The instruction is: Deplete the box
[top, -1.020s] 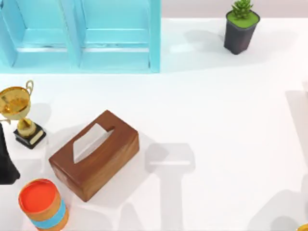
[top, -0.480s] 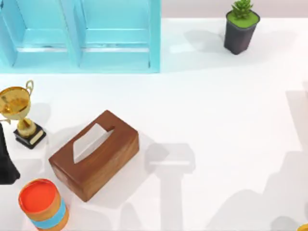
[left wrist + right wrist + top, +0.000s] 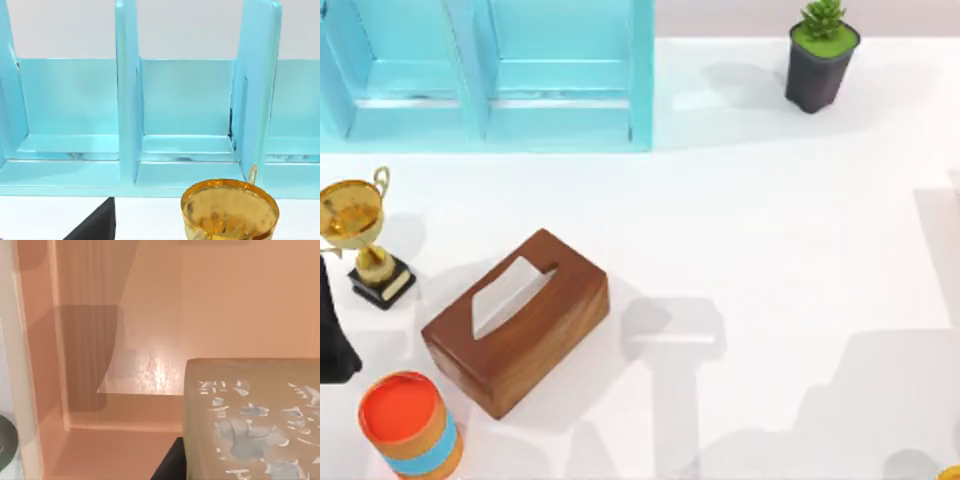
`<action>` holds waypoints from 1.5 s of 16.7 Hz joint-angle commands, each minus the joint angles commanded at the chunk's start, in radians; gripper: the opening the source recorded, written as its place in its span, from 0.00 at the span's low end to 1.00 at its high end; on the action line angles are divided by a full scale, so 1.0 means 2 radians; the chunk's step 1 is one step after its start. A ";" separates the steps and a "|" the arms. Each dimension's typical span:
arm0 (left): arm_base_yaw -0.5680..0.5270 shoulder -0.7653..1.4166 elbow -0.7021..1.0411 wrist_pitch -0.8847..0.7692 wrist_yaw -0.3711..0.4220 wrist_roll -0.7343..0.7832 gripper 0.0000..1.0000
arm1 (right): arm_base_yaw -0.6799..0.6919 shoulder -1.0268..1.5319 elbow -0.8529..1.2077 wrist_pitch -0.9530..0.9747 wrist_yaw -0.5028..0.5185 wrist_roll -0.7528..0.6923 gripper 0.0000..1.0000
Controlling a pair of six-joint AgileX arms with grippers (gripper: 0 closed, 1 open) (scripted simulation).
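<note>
The box [image 3: 515,320] is a brown wooden tissue box lying at an angle on the white table, left of centre. A white tissue [image 3: 505,295] shows in its top slot. My left arm [image 3: 332,335] is a dark shape at the table's left edge, beside the box and apart from it. Its wrist view looks at the blue shelf [image 3: 130,100] and the gold trophy [image 3: 229,210]. The right wrist view looks into a peach-coloured walled container [image 3: 125,340] with a pale flecked block [image 3: 250,415] close by.
A blue shelf unit [image 3: 490,75] stands at the back left. The gold trophy [image 3: 360,235] is left of the box, and an orange-topped can [image 3: 408,425] sits near the front left. A potted plant [image 3: 820,60] stands at the back right.
The grey shadows at the table's front right have shifted and spread. The box, the tissue and the left arm have not moved.
</note>
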 joint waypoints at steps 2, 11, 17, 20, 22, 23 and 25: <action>0.000 0.000 0.000 0.000 0.000 0.000 1.00 | 0.002 0.003 0.000 0.001 0.000 0.002 0.00; 0.000 0.000 0.000 0.000 0.000 0.000 1.00 | 0.219 0.173 0.147 0.024 0.003 0.220 0.00; 0.000 0.000 0.000 0.000 0.000 0.000 1.00 | 0.396 0.301 0.247 0.057 0.006 0.401 0.00; 0.000 0.000 0.000 0.000 0.000 0.000 1.00 | 0.420 0.323 0.261 0.063 0.007 0.425 0.00; 0.000 0.000 0.000 0.000 0.000 0.000 1.00 | 0.420 0.323 0.261 0.063 0.007 0.425 0.00; 0.000 0.000 0.000 0.000 0.000 0.000 1.00 | 0.419 0.322 0.259 0.062 0.006 0.425 0.00; 0.000 0.000 0.000 0.000 0.000 0.000 1.00 | 0.420 0.324 0.252 0.071 0.006 0.425 0.00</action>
